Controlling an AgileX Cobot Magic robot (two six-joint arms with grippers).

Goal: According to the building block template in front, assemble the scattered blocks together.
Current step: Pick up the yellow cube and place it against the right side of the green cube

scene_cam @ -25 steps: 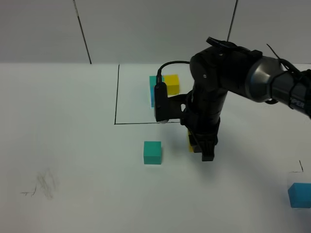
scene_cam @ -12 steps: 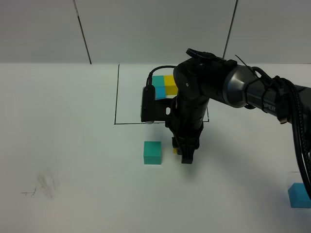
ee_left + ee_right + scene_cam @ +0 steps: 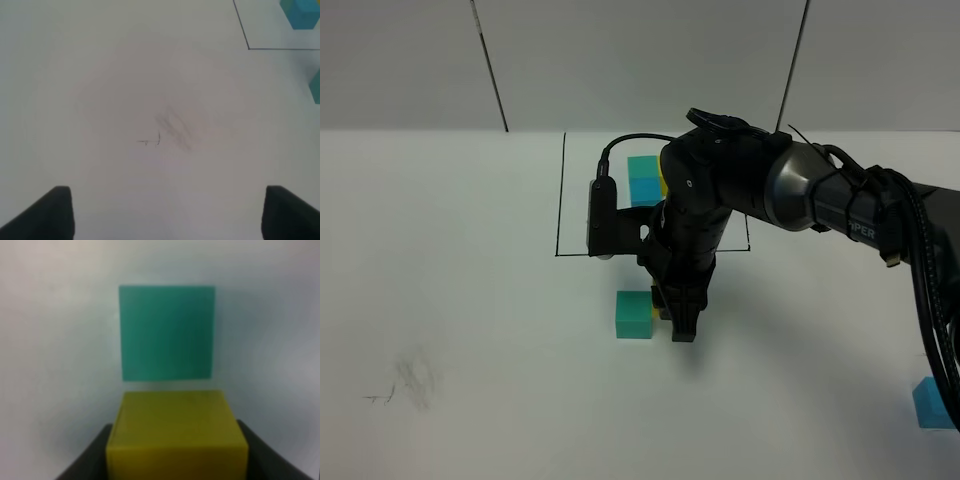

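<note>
My right gripper (image 3: 680, 322) reaches across the middle and is shut on the yellow cube (image 3: 177, 432), low over the table. The arm hides most of that cube in the exterior high view. The teal-green loose cube (image 3: 633, 314) sits just left of the gripper; in the right wrist view it (image 3: 166, 332) lies straight ahead of the yellow cube with a narrow gap. The sky-blue loose cube (image 3: 932, 403) is at the far right edge. The template (image 3: 643, 180), inside its black frame (image 3: 560, 200), is partly hidden by the arm. My left gripper (image 3: 167, 212) is open over bare table.
A pencil scuff (image 3: 410, 385) marks the table at the front left and also shows in the left wrist view (image 3: 170, 130). The frame corner (image 3: 247, 47) and a template cube (image 3: 300, 12) show there too. A wall stands behind the table.
My right gripper has carried the yellow cube leftward, from well right of the teal-green cube to right beside it. The teal-green and sky-blue loose cubes have not moved.
</note>
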